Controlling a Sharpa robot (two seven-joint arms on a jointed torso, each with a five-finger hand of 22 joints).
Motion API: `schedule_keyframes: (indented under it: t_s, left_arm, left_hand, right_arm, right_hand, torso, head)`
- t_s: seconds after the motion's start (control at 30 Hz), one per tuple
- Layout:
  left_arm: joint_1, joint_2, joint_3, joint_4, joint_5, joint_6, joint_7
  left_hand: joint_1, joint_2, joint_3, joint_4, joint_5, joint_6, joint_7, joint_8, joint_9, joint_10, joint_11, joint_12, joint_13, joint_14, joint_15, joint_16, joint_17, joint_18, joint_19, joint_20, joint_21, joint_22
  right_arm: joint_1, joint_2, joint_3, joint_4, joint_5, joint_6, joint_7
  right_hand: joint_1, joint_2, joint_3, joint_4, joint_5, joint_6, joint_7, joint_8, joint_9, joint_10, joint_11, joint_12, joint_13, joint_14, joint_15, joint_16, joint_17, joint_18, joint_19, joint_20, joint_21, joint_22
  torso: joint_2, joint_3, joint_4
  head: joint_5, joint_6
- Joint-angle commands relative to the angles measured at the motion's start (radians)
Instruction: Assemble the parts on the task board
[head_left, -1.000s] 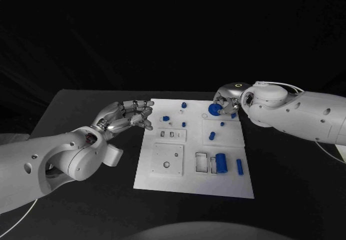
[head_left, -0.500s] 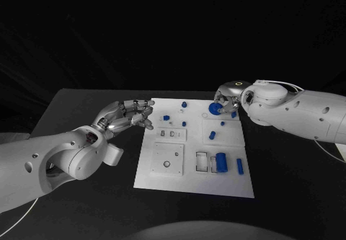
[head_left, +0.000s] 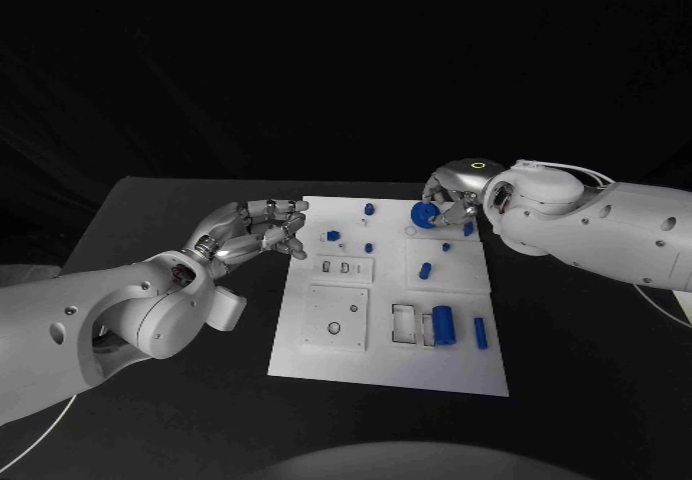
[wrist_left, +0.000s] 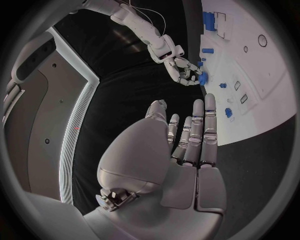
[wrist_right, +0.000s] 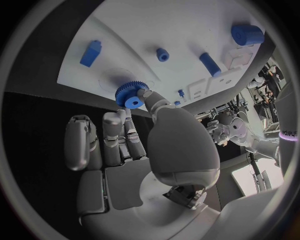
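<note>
The white task board (head_left: 378, 368) lies in the middle of the black table. My right hand (head_left: 453, 200) hovers over its far right corner and pinches a blue toothed gear (head_left: 424, 214). In the right wrist view the gear (wrist_right: 130, 94) sits between the thumb and the fingertips (wrist_right: 117, 118), just above the board (wrist_right: 156, 25). My left hand (head_left: 257, 230) hangs at the board's left edge, fingers spread, holding nothing. The left wrist view has this hand (wrist_left: 187, 145) with straight fingers and the right hand (wrist_left: 183, 70) with the gear (wrist_left: 204, 78) beyond it.
Loose blue parts lie on the board: a thick cylinder (head_left: 444, 326) and a slim peg (head_left: 480, 333) at the near right, a short peg (head_left: 424, 270) mid-board, small pieces (head_left: 332, 237) (head_left: 368, 210) at the far side. Recessed slots (head_left: 336, 328) sit near the left.
My right hand has carried the gear a little to the left and upward. The left hand has stayed in place.
</note>
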Motion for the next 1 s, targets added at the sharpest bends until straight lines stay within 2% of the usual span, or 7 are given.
schedule_keyframes:
  t_s: [0.03, 0.2, 0.23, 0.33, 0.63, 0.83, 1.0]
  left_arm:
    - [0.000, 0.002, 0.001, 0.001, -0.004, 0.018, 0.003]
    - [0.000, 0.003, 0.001, 0.000, -0.004, 0.017, 0.002]
    - [0.000, 0.004, 0.001, 0.000, -0.004, 0.017, 0.002]
    - [0.000, 0.005, 0.001, 0.000, -0.004, 0.017, 0.002]
    - [0.000, 0.013, 0.001, -0.007, -0.005, 0.019, 0.002]
    - [-0.001, 0.016, 0.000, -0.008, -0.005, 0.020, 0.001]
    - [-0.001, 0.013, 0.000, -0.007, -0.005, 0.018, 0.002]
  left_hand:
    - [0.006, 0.005, 0.000, 0.000, 0.004, 0.002, 0.004, 0.006, 0.001, -0.004, 0.003, 0.006, -0.001, -0.009, 0.000, 0.004, -0.001, 0.006, -0.007, 0.001, -0.005, -0.001]
    - [0.006, 0.005, 0.000, 0.000, 0.004, 0.002, 0.004, 0.006, 0.001, -0.004, 0.003, 0.006, -0.001, -0.009, 0.000, 0.004, -0.001, 0.006, -0.007, 0.001, -0.005, -0.001]
    - [0.006, 0.005, 0.000, 0.000, 0.004, 0.002, 0.004, 0.006, 0.001, -0.004, 0.003, 0.006, -0.001, -0.009, 0.000, 0.004, -0.001, 0.006, -0.007, 0.001, -0.005, -0.001]
    - [0.006, 0.005, 0.000, 0.000, 0.004, 0.002, 0.004, 0.006, 0.001, -0.004, 0.003, 0.006, -0.001, -0.009, 0.000, 0.004, -0.001, 0.006, -0.007, 0.001, -0.005, -0.001]
    - [0.006, 0.005, 0.000, 0.000, 0.004, 0.002, 0.004, 0.006, 0.001, -0.004, 0.003, 0.006, -0.001, -0.009, 0.000, 0.004, -0.001, 0.006, -0.007, 0.001, -0.005, -0.001]
    - [0.006, 0.005, 0.000, 0.000, 0.004, 0.002, 0.004, 0.006, 0.001, -0.004, 0.003, 0.006, -0.001, -0.009, 0.000, 0.004, -0.001, 0.006, -0.007, 0.001, -0.005, -0.001]
    - [0.006, 0.005, 0.000, 0.000, 0.004, 0.002, 0.004, 0.006, 0.001, -0.004, 0.003, 0.006, -0.001, -0.009, 0.000, 0.004, -0.001, 0.006, -0.007, 0.001, -0.005, -0.001]
  right_arm:
    - [0.011, -0.005, 0.001, 0.027, 0.012, -0.043, 0.022]
    - [0.021, 0.006, 0.001, 0.048, 0.024, -0.033, 0.026]
    - [0.022, 0.011, 0.001, 0.049, 0.026, -0.028, 0.026]
    - [0.024, 0.029, 0.002, 0.046, 0.031, -0.018, 0.026]
    - [0.025, 0.120, 0.003, -0.009, 0.052, 0.005, 0.035]
    - [0.021, 0.179, 0.004, -0.049, 0.056, 0.022, 0.038]
    - [0.015, 0.218, 0.004, -0.084, 0.051, 0.034, 0.036]
  right_hand:
    - [0.001, 0.008, 0.005, 0.001, 0.003, 0.028, -0.019, 0.003, 0.041, 0.007, -0.002, 0.004, -0.001, 0.007, 0.000, 0.004, 0.002, -0.002, 0.006, 0.001, 0.004, 0.164]
    - [0.001, 0.008, 0.006, 0.001, 0.004, 0.028, -0.019, 0.004, 0.042, 0.009, -0.003, 0.004, -0.001, 0.009, 0.000, 0.006, 0.004, -0.002, 0.007, 0.001, 0.005, 0.165]
    - [0.001, 0.008, 0.006, 0.002, 0.005, 0.027, -0.018, 0.003, 0.042, 0.010, -0.003, 0.004, -0.001, 0.009, 0.000, 0.005, 0.003, -0.002, 0.007, 0.001, 0.004, 0.165]
    - [0.000, 0.008, 0.007, 0.003, 0.005, 0.025, -0.018, 0.002, 0.043, 0.011, -0.003, 0.003, -0.002, 0.008, 0.000, 0.004, 0.000, -0.001, 0.005, 0.001, 0.003, 0.164]
    - [0.000, 0.009, 0.009, 0.003, 0.008, 0.020, -0.016, -0.001, 0.044, 0.011, -0.003, 0.000, -0.003, 0.008, 0.000, 0.003, -0.001, -0.001, 0.004, 0.000, 0.001, 0.164]
    - [0.001, 0.010, 0.011, 0.002, 0.009, 0.019, -0.016, -0.002, 0.044, 0.011, -0.003, -0.001, -0.004, 0.008, 0.000, 0.003, -0.002, -0.001, 0.003, 0.000, 0.000, 0.164]
    - [0.005, 0.010, 0.016, 0.000, 0.012, 0.015, -0.014, -0.005, 0.046, 0.008, -0.002, -0.008, -0.007, 0.002, 0.000, -0.002, -0.011, 0.001, -0.002, 0.001, -0.007, 0.162]
  torso:
    - [0.001, 0.0002, 0.0011]
    - [0.001, -0.0008, 0.0008]
    - [0.001, 0.0006, 0.0024]
    - [0.000, 0.0008, 0.0028]
    - [0.001, -0.0001, 0.0041]
    - [0.001, 0.0015, 0.0038]
    - [0.001, 0.0002, 0.0023]
  head:
    - [-0.004, 0.000]
    - [-0.004, -0.001]
    - [-0.004, -0.002]
    - [-0.003, -0.005]
    - [-0.008, -0.005]
    - [-0.006, -0.005]
    - [-0.005, -0.002]
